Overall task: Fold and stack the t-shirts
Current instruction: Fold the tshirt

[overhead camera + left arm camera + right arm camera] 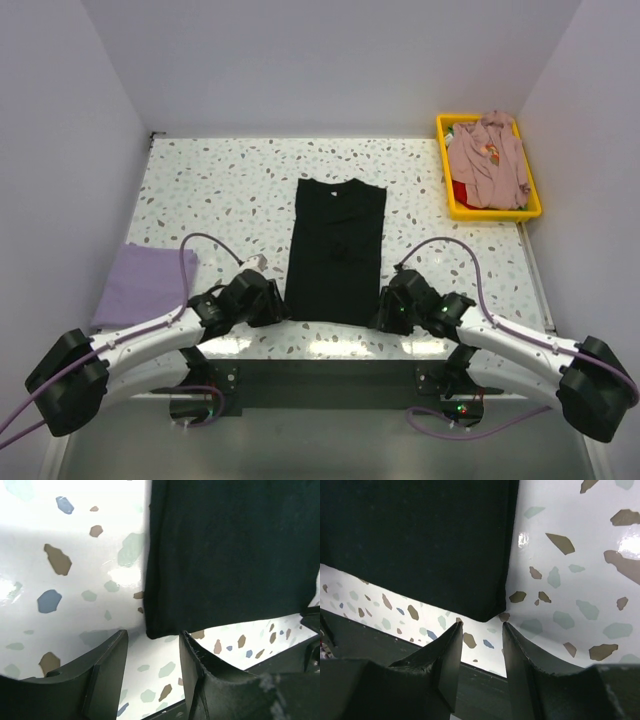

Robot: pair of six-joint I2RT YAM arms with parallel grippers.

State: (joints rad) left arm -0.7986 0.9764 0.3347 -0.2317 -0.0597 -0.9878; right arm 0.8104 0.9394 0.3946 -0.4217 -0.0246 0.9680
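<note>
A black t-shirt lies flat in the middle of the table, folded into a long rectangle. My left gripper stands open just off its near left corner, with only bare tabletop between the fingers. Open as well, my right gripper sits just short of the near right corner, holding nothing. A folded lavender t-shirt rests at the left edge of the table. A dusty-pink t-shirt lies crumpled in the yellow bin at the back right.
The table's near edge runs just under both grippers. Walls close in the table at the back and on both sides. Something red shows under the pink cloth in the bin.
</note>
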